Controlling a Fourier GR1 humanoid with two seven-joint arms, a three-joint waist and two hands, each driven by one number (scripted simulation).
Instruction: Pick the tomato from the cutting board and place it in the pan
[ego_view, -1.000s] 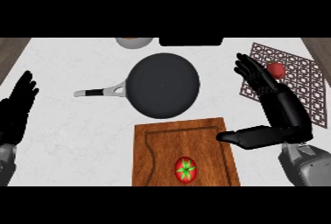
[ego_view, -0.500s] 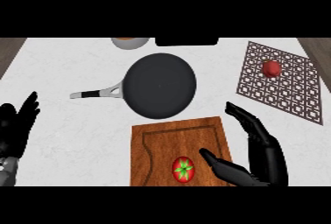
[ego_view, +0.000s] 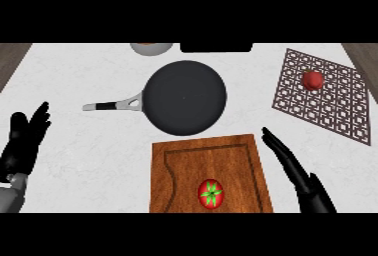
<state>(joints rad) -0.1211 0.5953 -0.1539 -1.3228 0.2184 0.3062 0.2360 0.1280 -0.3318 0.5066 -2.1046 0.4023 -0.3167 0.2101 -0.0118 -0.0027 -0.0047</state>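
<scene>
Right now your tomato (ego_view: 211, 194) sits on the wooden cutting board (ego_view: 184, 165), near the bottom edge of the view. It is red with a green star on top. Nothing is touching it.

Your right hand (ego_view: 299, 176) is just to the right of the board, beside its right edge. Its fingers are straight and point away from you. It holds nothing.

Your left hand (ego_view: 23, 142) rests far off at the left edge of the counter (ego_view: 81, 160), open, with its fingers pointing up. It holds nothing too.

Your pan (ego_view: 184, 97) lies on the counter just past the far end of the board. It is dark and round, and its gray handle sticks out to the left.

Over on the right you can see a brown mat (ego_view: 332, 102) with holes in it. A small red thing (ego_view: 313, 79) sits on the mat. A bowl (ego_view: 150, 47) peeks in at the far edge.
</scene>
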